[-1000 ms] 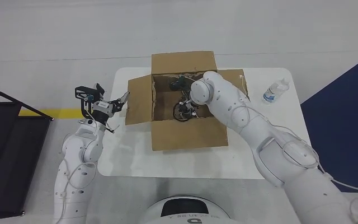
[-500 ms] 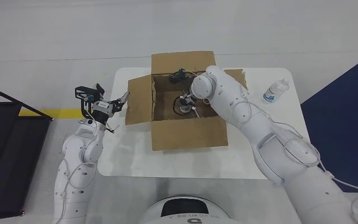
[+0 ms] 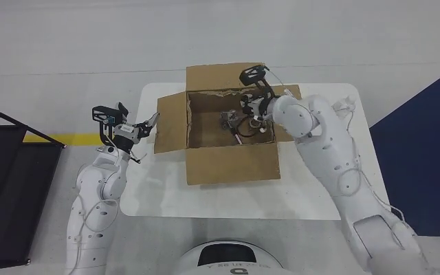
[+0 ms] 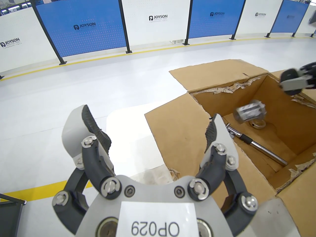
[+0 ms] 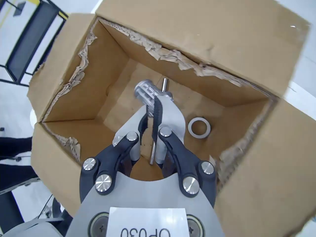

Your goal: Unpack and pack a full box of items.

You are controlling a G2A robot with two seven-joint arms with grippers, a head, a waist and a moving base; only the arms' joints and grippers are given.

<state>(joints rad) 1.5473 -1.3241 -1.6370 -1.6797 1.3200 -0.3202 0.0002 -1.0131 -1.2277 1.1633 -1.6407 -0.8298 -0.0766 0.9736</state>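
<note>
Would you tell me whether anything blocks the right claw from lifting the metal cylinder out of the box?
Nothing visible does: the metal cylinder is just beyond the right claw's fingertips in the open box, flaps folded outward, with the ring and rod lying on its floor.

The matt cardboard box [image 5: 74, 104] has rough torn edges; glossy rod [image 4: 258, 145], duller ring [image 5: 199, 119] and cylinder [image 5: 145, 91] are metal.

floor: pale grey [image 4: 74, 94] | yellow line [image 3: 38, 138] | fence: blue-white panels [image 4: 81, 28] | black rack [image 3: 17, 179]
</note>
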